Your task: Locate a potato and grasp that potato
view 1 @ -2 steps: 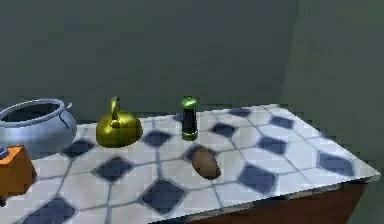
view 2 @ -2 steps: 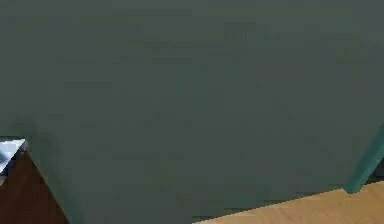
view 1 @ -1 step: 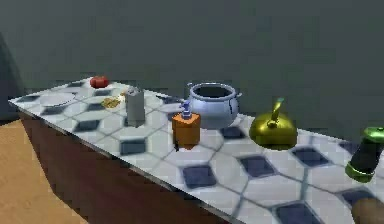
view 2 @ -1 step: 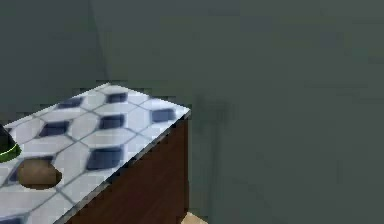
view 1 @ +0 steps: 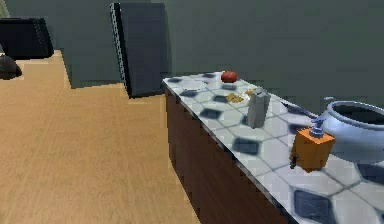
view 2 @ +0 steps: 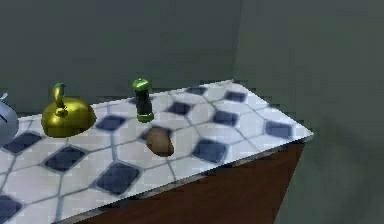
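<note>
Item: potato (view 2: 159,141) on blue-and-white tiled table (view 2: 230,110).
The brown potato lay near the table's front edge in the arm side view, just beside a dark green-capped bottle (view 2: 144,101), with a gold kettle (view 2: 68,115) farther left. The forward view listed a red round item (view 1: 229,76), a white carton (view 1: 258,108) and an orange container (view 1: 312,148). State of the jaws: could not be told.

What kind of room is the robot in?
Most likely a kitchen: a tiled counter carries a gold kettle and a brown potato, and what looks like a tall dark fridge stands beyond it.
</note>
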Controlling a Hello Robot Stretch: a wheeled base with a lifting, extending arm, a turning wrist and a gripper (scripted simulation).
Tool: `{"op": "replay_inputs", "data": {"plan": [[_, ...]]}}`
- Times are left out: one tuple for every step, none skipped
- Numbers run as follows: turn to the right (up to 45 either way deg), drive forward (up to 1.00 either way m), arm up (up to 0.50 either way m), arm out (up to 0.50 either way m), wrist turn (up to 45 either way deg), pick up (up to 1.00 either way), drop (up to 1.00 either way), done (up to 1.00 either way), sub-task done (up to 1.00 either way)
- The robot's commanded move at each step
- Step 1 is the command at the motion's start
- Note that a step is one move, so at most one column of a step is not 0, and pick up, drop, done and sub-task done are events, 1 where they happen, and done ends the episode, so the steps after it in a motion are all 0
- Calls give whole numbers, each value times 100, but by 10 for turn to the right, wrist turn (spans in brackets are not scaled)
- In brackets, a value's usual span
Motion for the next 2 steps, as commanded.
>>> {"op": "replay_inputs", "data": {"plan": [[0,0,50,0,0,0,0,0,0],[0,0,38,0,0,0,0,0,0]]}}
